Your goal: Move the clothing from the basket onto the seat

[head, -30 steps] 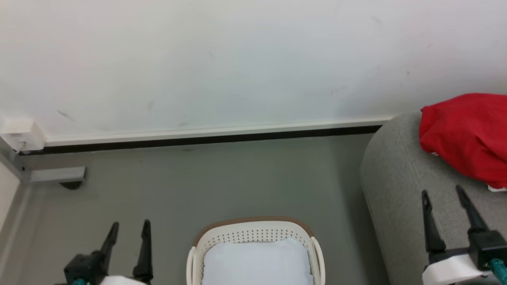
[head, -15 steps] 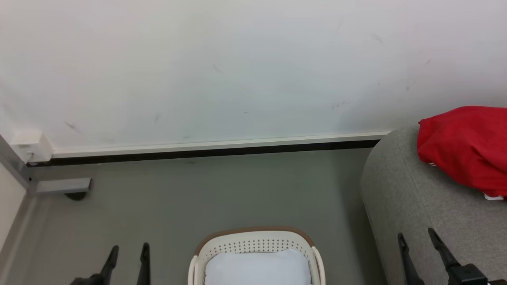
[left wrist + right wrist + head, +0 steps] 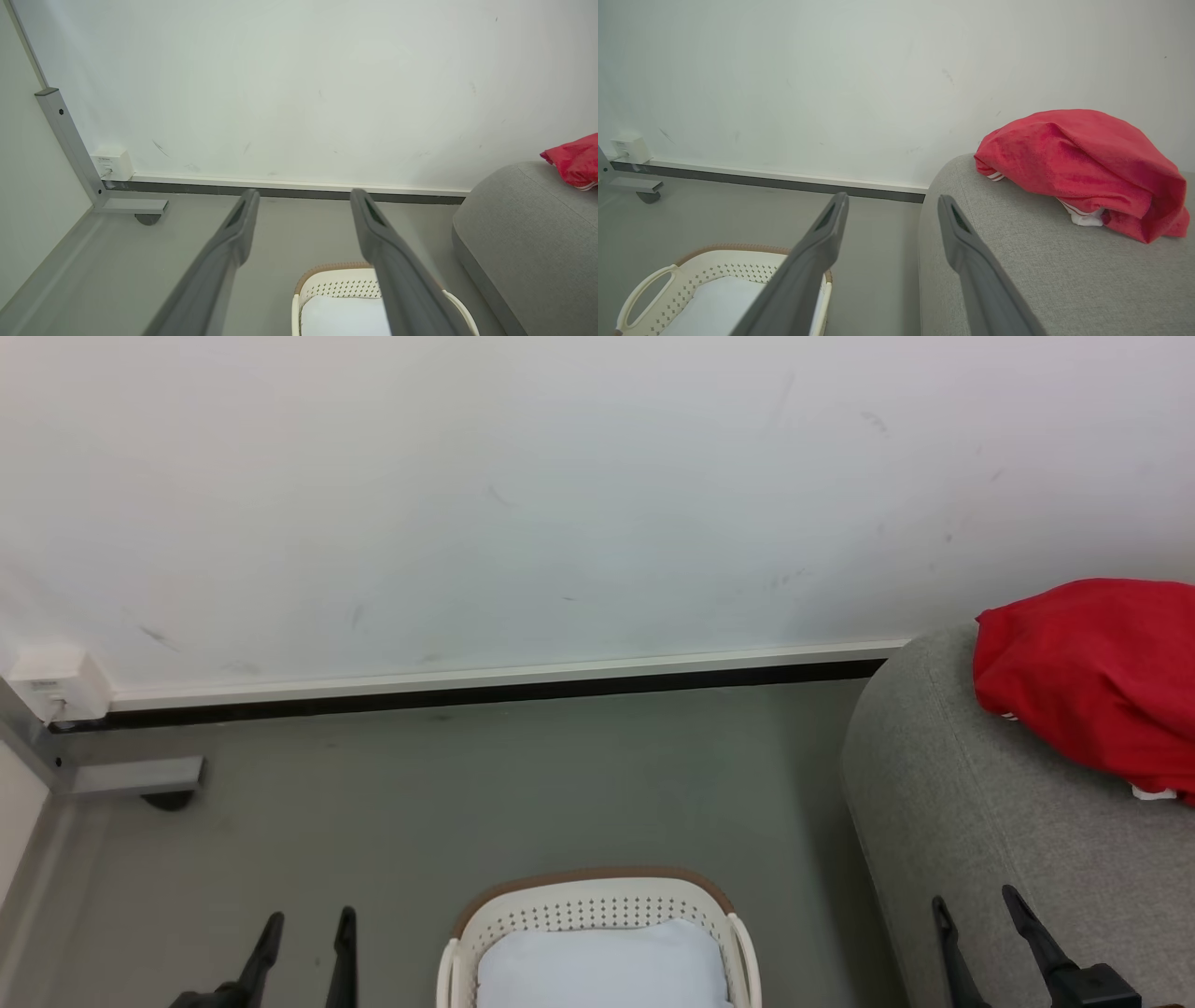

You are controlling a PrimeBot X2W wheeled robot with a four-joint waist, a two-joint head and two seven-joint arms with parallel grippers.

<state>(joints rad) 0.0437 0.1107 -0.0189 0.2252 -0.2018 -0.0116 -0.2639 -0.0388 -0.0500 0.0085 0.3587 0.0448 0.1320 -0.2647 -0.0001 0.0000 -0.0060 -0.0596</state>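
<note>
L end effector [image 3: 310,943] low left, fingers apart, empty. Centre: basket [image 3: 597,885] on floor [image 3: 523,784], white pad [image 3: 602,963] inside. R end effector [image 3: 976,919] apart, empty, over seat [image 3: 934,784]. Red clothing [image 3: 1092,681] lies on seat, far right.

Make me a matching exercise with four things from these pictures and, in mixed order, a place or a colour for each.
Things:
1 clothing
2 pale pad
3 basket
4 seat

Place or colour:
A white with a brown rim
B lies on the seat
C grey woven fabric
D lies in the basket

Pairs: 1-B, 2-D, 3-A, 4-C
</note>
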